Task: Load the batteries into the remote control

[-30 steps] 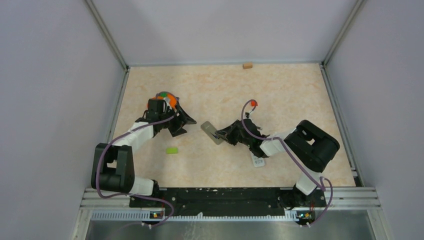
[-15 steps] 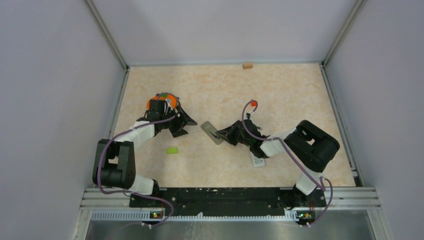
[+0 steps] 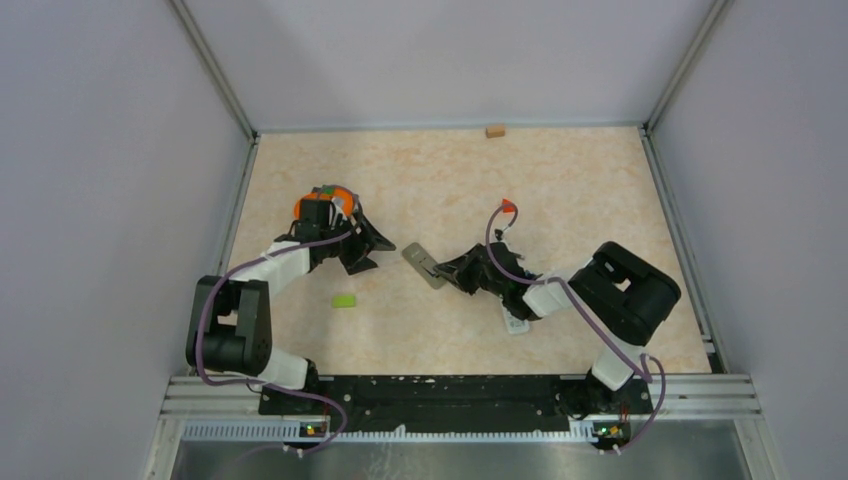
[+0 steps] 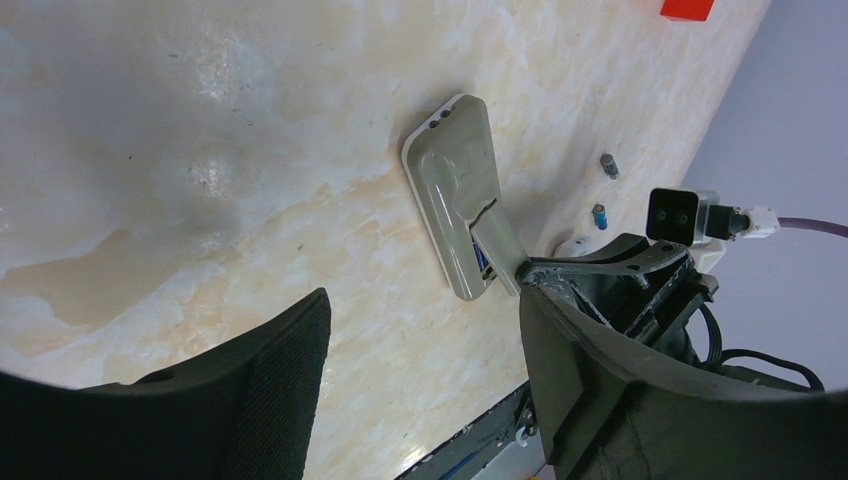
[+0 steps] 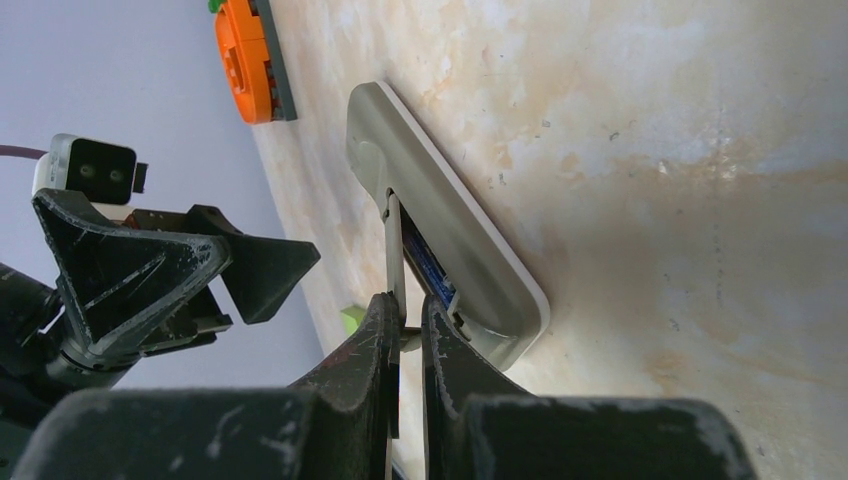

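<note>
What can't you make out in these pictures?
Right wrist view: lifted cover and jaws of the right gripper hide the battery bay of the remote, all but a blue sliver.
Left wrist view: two batteries, too small to tell polarity.
Top view: the white object lies mostly under the right arm.

The top external camera looks steeply down from high behind the 6 o'clock edge of the table [image 3: 560, 190], taking in all of it. The left wrist camera skims low toward the remote [image 4: 450, 190] from its 10 o'clock. The right wrist camera, nearer, looks from 3 o'clock. Both wrist views share the raised battery cover [image 5: 393, 250].
</note>
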Controlling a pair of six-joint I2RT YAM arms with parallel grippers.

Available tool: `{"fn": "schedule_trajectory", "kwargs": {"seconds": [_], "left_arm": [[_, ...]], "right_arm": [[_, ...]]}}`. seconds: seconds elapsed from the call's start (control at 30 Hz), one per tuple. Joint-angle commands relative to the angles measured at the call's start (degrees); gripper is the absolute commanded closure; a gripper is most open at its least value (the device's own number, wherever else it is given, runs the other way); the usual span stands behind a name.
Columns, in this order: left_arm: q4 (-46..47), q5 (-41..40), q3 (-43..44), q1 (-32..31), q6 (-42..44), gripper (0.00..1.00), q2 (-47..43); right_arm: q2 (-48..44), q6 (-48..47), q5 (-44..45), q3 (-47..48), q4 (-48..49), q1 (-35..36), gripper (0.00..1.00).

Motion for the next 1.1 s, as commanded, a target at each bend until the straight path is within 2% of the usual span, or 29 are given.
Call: {"fn": "schedule_trajectory", "kwargs": {"seconds": [0.0, 0.3, 0.67, 0.87, 1.07], "left_arm": [[2.6, 1.0, 0.0, 0.3, 0.2, 0.28, 0.5], [2.8, 1.7, -0.2, 0.2, 0.2, 0.27, 0.6], [3.5, 3.4, -0.3, -0.4, -0.7, 0.27, 1.9], [3.8, 4.5, -0.3, -1.1, -1.1, 0.27, 2.9], [3.8, 4.5, 0.0, -1.1, -1.3, 0.27, 3.0]], "right_arm": [[-1.4, -1.2, -0.4, -0.8, 2.2, 1.2, 1.0], [2.9, 1.0, -1.0, -1.0, 8.7, 1.1, 1.0], [3.5, 2.2, -0.5, 0.3, 5.7, 1.4, 1.0], [2.5, 2.0, -0.2, 0.6, 2.0, 1.4, 0.9], [0.2, 1.3, 0.5, 1.2, -1.0, 1.4, 0.75]]}}
